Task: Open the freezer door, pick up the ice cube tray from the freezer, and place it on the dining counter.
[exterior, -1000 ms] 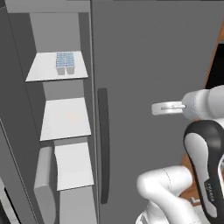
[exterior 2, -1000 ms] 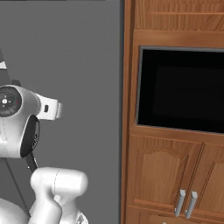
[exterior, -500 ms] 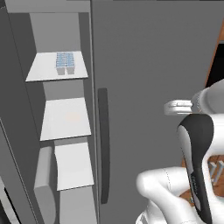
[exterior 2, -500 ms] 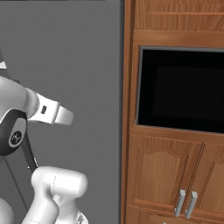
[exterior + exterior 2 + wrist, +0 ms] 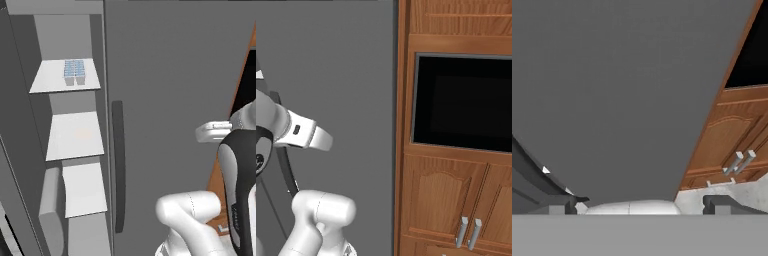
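Note:
The freezer [image 5: 75, 135] stands open at the left, its white shelves showing. On the top shelf lies the pale blue ice cube tray [image 5: 75, 71]. Along the far left edge is the inner side of the swung-out freezer door [image 5: 11, 125], with a grey bin [image 5: 50, 210] low on it. My hand [image 5: 212, 131] hangs far to the right of the freezer, in front of the plain grey door [image 5: 170, 75]. In the hand view my gripper [image 5: 642, 205] is open, its fingertips [image 5: 562, 205] wide apart with nothing between them, facing that plain door [image 5: 622, 90].
The plain door carries a long dark vertical handle [image 5: 117, 165]. To its right stands a wooden cabinet wall [image 5: 446, 200] with a black inset oven window [image 5: 463, 102] and two metal cabinet handles [image 5: 468, 232]. My white arm [image 5: 303, 132] crosses the lower right.
My arm has swung to the right, away from the open freezer and across the plain grey door. The tray and the doors have not moved.

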Controlling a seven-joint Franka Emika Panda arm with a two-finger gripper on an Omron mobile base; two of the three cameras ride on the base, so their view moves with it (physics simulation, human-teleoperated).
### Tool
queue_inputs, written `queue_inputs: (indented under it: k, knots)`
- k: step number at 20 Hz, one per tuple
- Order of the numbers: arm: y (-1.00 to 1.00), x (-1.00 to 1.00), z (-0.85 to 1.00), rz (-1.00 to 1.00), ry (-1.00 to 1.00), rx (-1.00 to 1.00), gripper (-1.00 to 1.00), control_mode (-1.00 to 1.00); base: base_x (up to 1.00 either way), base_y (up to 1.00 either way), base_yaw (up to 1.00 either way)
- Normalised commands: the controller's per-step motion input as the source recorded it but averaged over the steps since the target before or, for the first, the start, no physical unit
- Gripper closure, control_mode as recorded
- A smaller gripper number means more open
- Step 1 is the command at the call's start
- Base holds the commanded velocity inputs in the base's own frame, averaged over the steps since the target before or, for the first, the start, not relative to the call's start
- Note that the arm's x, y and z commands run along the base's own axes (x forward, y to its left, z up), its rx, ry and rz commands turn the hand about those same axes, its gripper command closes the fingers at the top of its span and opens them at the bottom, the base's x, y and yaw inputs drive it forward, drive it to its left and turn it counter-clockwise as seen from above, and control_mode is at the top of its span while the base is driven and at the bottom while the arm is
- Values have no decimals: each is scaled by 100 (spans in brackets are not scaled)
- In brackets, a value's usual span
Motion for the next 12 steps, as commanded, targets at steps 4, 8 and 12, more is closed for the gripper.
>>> queue_inputs:
  k: [4,8,12]
  knots:
    - [14,-13,-3,1,0,-2,-100,-100,0,0,0]
    - [14,-1,0,0,0,-1,-100,-100,0,0,0]
    - [2,0,0,0,0,0,-100,100,-14,1,0]
